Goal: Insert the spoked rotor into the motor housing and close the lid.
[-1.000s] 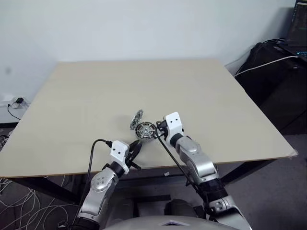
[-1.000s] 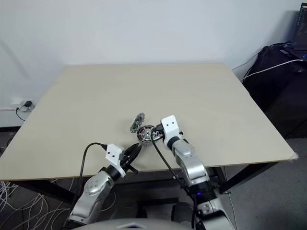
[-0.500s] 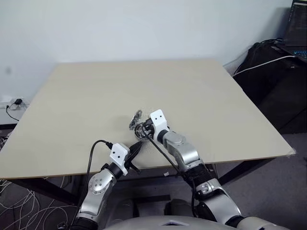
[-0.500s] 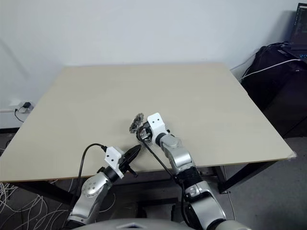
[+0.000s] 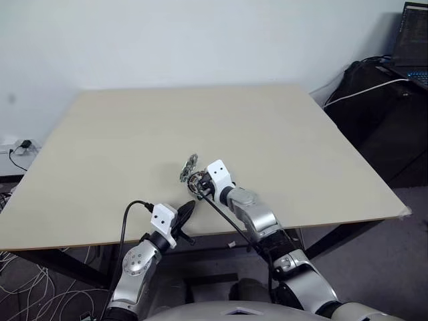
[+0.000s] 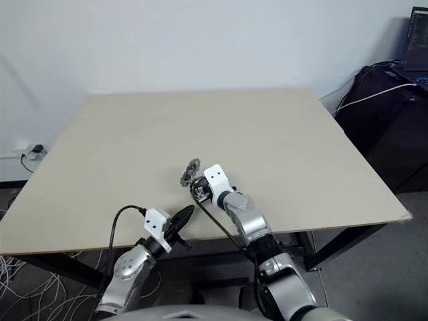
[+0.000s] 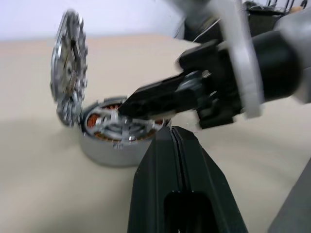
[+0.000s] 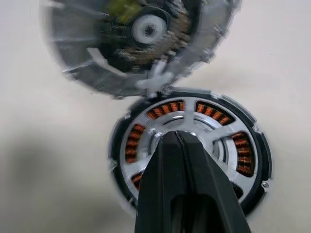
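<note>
Right wrist view looks straight down on the motor housing, and the spoked rotor already sits inside it: silver spokes run across the copper-orange windings within the dark rim. The right claw is pinched shut with nothing between its fingers, its tip over the rotor's hub; whether it presses on it I cannot tell. The lid stands tilted up on edge, touching the housing's far rim as if hinged open.

From the left wrist view the lid stands nearly upright beside the housing, with the right claw reaching in over the rotor from the other side. The left claw is also closed and empty, held back near the desk's front edge, close to the housing but apart from it.

So, as I judge it, insertion looks done or is being seated, and closing the lid is what remains. The next move calls for a nudge to the lid's standing edge so that it tips down over the housing; the right claw must first clear out from above the rotor, since it stands in the lid's way.

Around them the desk is bare. A dark bag with a white cable sits off to the right, beyond the desk.
</note>
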Action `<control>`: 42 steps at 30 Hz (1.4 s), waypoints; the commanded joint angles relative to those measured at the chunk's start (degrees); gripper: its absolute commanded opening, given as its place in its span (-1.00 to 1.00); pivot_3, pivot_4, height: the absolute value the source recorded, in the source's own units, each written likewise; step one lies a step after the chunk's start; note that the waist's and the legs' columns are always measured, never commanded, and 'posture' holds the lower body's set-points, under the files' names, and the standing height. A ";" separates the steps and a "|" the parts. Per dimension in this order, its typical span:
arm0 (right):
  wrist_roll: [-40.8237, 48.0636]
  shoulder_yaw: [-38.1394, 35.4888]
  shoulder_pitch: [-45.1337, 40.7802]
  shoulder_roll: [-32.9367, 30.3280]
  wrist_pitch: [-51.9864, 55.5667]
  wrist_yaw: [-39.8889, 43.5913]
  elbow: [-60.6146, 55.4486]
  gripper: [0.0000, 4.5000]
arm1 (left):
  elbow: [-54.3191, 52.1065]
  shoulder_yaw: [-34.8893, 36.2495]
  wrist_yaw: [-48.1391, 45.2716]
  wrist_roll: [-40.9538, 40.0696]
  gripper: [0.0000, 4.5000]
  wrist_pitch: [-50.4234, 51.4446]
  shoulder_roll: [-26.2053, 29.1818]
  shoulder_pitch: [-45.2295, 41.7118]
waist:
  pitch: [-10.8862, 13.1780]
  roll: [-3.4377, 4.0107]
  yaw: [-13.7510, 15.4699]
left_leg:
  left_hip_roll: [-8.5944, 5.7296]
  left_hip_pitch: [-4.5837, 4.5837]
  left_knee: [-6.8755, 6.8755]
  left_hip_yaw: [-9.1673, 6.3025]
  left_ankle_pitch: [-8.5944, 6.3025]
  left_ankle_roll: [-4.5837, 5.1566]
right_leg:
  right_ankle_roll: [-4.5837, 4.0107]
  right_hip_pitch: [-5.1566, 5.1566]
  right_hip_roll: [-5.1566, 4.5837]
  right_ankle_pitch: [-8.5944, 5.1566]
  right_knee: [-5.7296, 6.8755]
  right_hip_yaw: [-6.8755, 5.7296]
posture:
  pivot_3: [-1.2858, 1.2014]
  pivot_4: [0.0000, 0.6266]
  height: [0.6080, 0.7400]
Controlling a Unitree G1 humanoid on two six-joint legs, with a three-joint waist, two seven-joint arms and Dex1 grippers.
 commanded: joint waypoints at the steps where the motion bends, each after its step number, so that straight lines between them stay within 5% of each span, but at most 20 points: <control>1: -0.46 2.50 -0.22 -4.28 1.96 5.95 -9.01 -0.73 | -3.10 0.88 1.18 -1.01 -1.00 1.61 -0.64 0.18 | -0.01 -0.02 0.03 | 0.00 0.00 0.01 -0.02 0.00 0.01 | 0.00 0.01 0.00 0.00 -0.01 -0.01 | 0.03 -1.00 1.00; 11: -7.15 11.52 -2.69 -17.30 1.14 16.47 -13.43 0.69 | -2.81 1.42 2.51 -1.18 -1.00 4.15 -1.86 0.14 | 0.01 -0.03 0.36 | 0.00 -0.05 0.15 -0.12 -0.03 0.04 | -0.01 0.04 -0.05 -0.01 -0.02 -0.12 | 0.03 -1.00 1.00; 27: -19.88 21.27 -13.43 -18.80 -12.76 21.92 -2.07 0.69 | -2.44 1.44 2.55 -1.21 -1.00 5.06 -2.53 0.10 | 0.03 -0.05 0.76 | -0.01 -0.17 0.34 -0.20 -0.05 0.07 | 0.01 0.05 -0.08 0.02 -0.01 -0.20 | 0.03 -1.00 1.00; 42: -24.95 21.76 -16.88 -16.85 -19.09 23.88 6.28 0.69 | -0.17 2.02 2.84 -1.39 -1.00 4.17 -3.12 -0.06 | 0.02 -0.04 0.75 | -0.01 -0.16 0.38 -0.20 -0.05 0.06 | 0.02 0.06 -0.04 0.03 0.02 -0.20 | 0.03 -1.00 1.00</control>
